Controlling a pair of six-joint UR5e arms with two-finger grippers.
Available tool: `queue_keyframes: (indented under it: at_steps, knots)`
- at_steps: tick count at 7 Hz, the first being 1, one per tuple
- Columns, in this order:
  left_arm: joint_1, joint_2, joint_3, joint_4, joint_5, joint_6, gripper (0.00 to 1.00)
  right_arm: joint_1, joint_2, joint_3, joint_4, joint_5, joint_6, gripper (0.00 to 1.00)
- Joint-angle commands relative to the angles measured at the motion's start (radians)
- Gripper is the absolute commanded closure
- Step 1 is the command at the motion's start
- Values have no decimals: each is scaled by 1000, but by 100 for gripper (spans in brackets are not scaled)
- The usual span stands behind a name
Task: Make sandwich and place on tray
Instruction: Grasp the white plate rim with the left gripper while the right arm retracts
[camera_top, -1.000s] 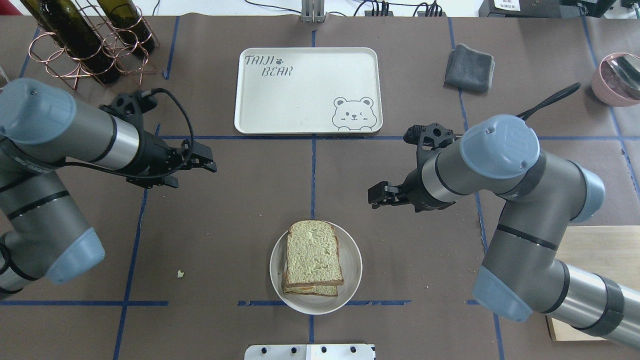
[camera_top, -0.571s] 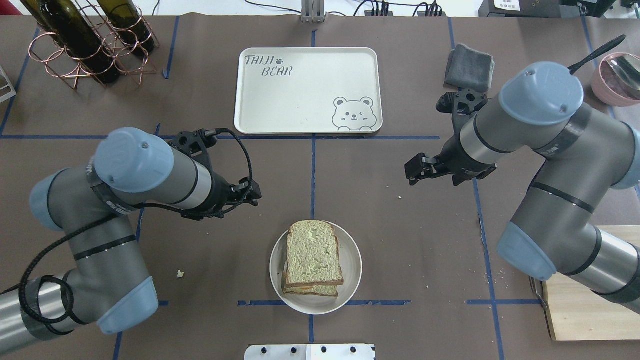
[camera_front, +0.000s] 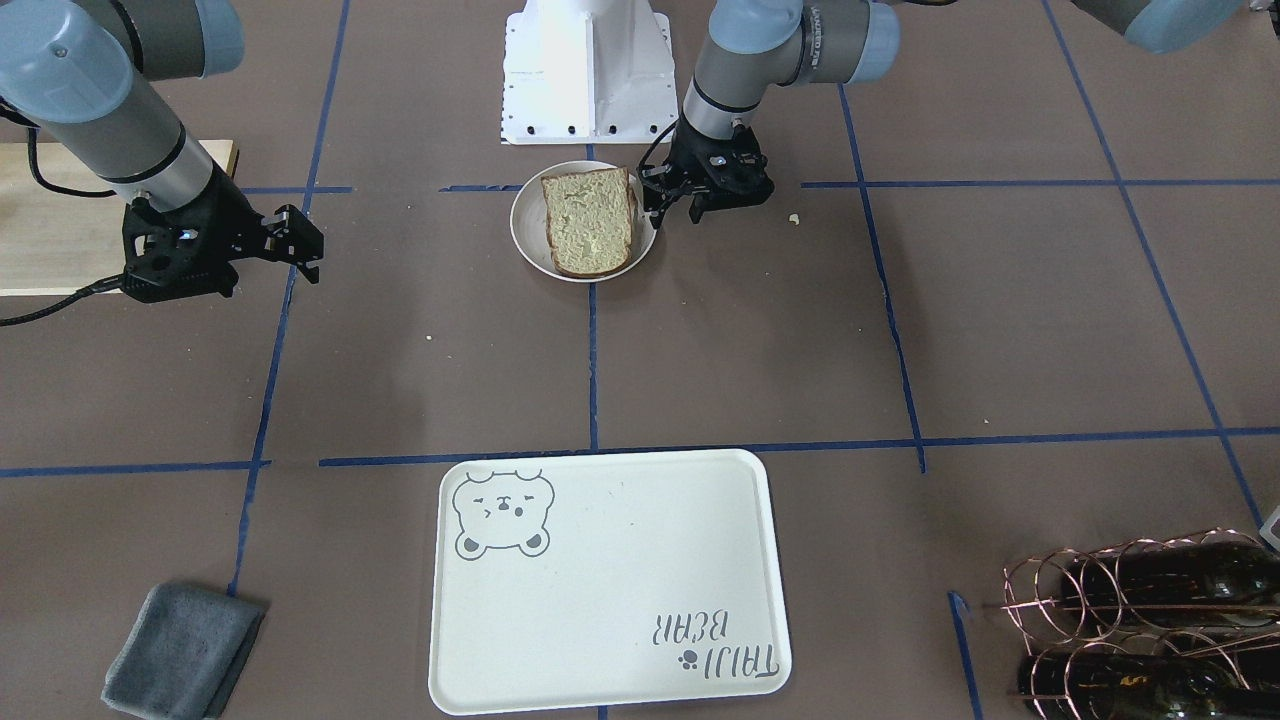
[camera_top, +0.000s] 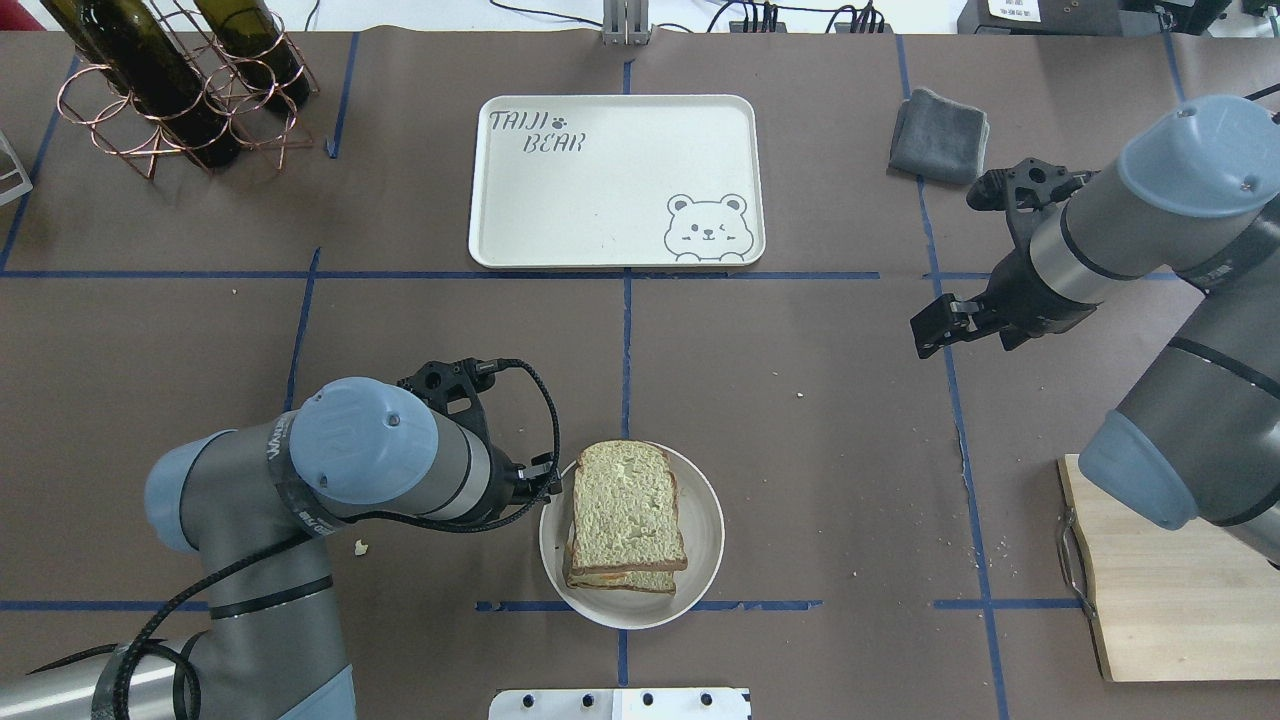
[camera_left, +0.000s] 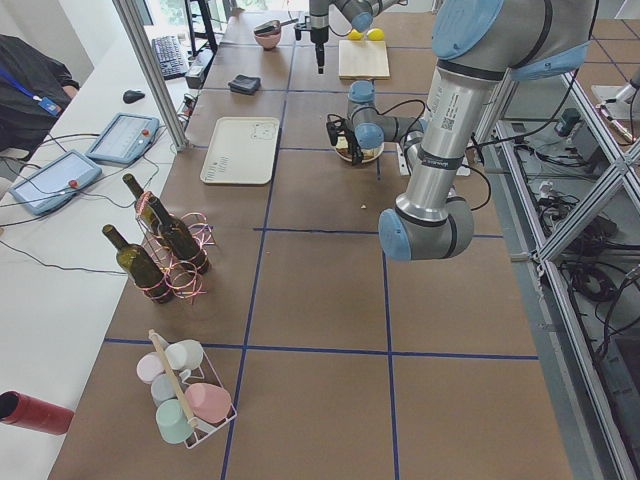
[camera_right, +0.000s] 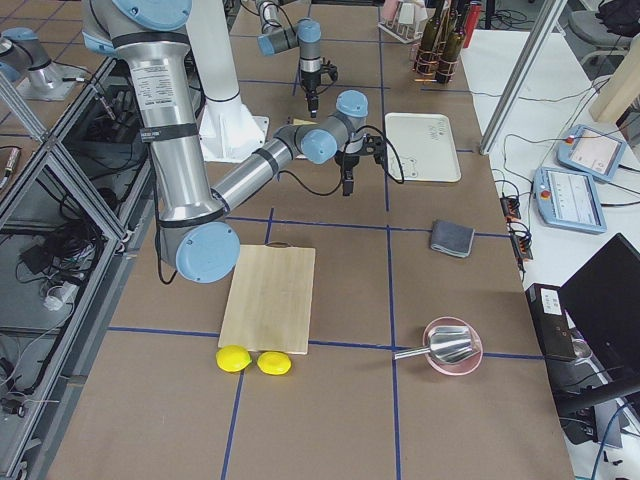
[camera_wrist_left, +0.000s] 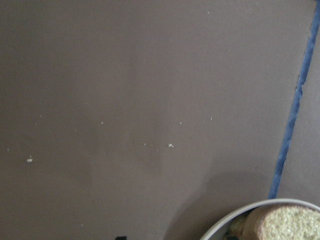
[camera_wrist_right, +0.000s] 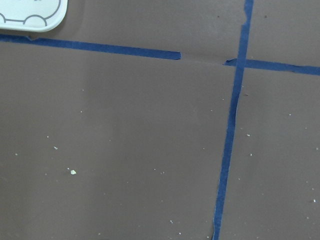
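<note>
Sandwich (camera_top: 627, 515) is built and waiting on the small round plate (camera_top: 706, 545) at the near centre of the table, both slices stacked with a sliver of orange showing at the near edge. And look what the last second has brought: the left gripper (camera_front: 678, 212) has swept in from out on the left and dropped right down by the plate's left rim. It is just beside the bread but, as far as I can judge, not touching it yet. Its fingers stand spread apart with nothing between them, and its wrist camera catches only the plate's rim and one corner of bread at the bottom edge. Meanwhile the right gripper (camera_top: 928, 332) has backed away to the right, well apart from the plate, fingers looking parted and carrying nothing. I read that as a change of duty: the right arm clears out, the left lines up for the pick. The tray (camera_top: 600, 190) lies at the far centre, well apart from the plate, with nothing on it yet. So assembly looks done and the lift and carry remain. One worry is that the top slice sits skewed on the lower one, so a side pinch could slide the layers.
</note>
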Motion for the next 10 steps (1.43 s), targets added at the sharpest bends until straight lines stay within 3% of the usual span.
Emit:
queue_keyframes:
  at_steps: [1, 3, 7, 8, 9, 10]
  knots:
    - [50, -1, 18, -9, 28, -23, 45, 16, -15, 2, 0, 12, -23, 0]
    - [87, -10, 36, -12, 30, -38, 48, 30, -16, 2, 0, 27, -23, 0]
    - [87, -29, 84, -49, 30, -37, 66, 41, -31, 3, 0, 27, -23, 0]
    - [87, -26, 82, -49, 30, -35, 75, 41, -31, 2, 0, 27, -23, 0]
    - [87, -27, 79, -49, 30, -37, 96, 42, -33, 2, 0, 27, -23, 0]
    - [85, -26, 70, -49, 30, -37, 100, 44, -42, 2, 1, 27, -23, 0]
